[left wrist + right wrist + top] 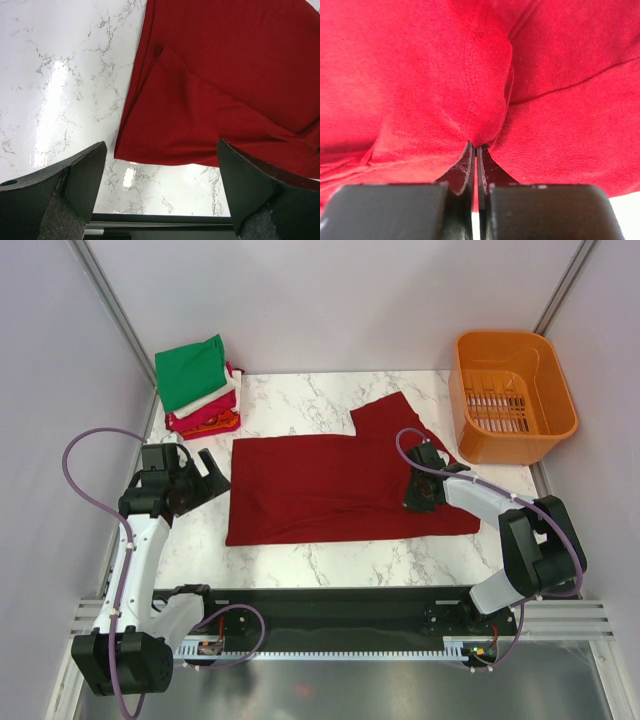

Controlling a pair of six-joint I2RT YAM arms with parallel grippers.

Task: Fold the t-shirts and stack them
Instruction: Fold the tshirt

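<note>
Overhead view. A large plain dark red cloth t-shirt (330, 490) lies spread flat on a white marble-patterned table (300, 400), one short sleeve pointing to the far side. At the far left corner sits a stack of folded cloth t-shirts (205, 405), green uppermost, then white, pink-red and orange. A rectangular orange plastic basket (500, 448) stands at the far right. The left gripper (212, 476), fingers spread, hovers just beside the shirt's left edge; the right gripper (415, 496) is down on its right part.

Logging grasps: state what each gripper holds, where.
Right gripper pinches the dark red cloth t-shirt by a seamed fold near its right side; left gripper holds nothing.
</note>
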